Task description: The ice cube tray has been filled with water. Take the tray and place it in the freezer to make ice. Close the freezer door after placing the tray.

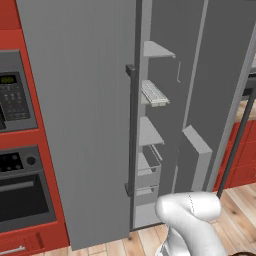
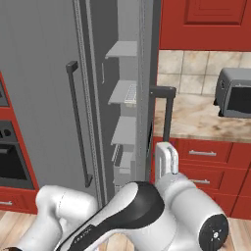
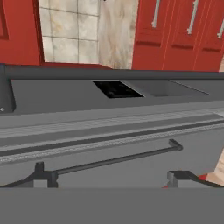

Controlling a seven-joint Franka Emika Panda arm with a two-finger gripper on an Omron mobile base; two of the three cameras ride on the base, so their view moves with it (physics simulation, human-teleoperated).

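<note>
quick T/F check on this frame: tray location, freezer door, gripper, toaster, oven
1. The ice cube tray lies on a shelf inside the freezer. True.
2. The freezer door is fully shut. False: it stands ajar, with the shelves visible through the gap.
3. The gripper is closed on the tray. False: its jaws are open and hold nothing.
4. A toaster sits on the counter right of the freezer. True.
5. The oven is built into grey cabinets. False: the cabinets are red.
</note>
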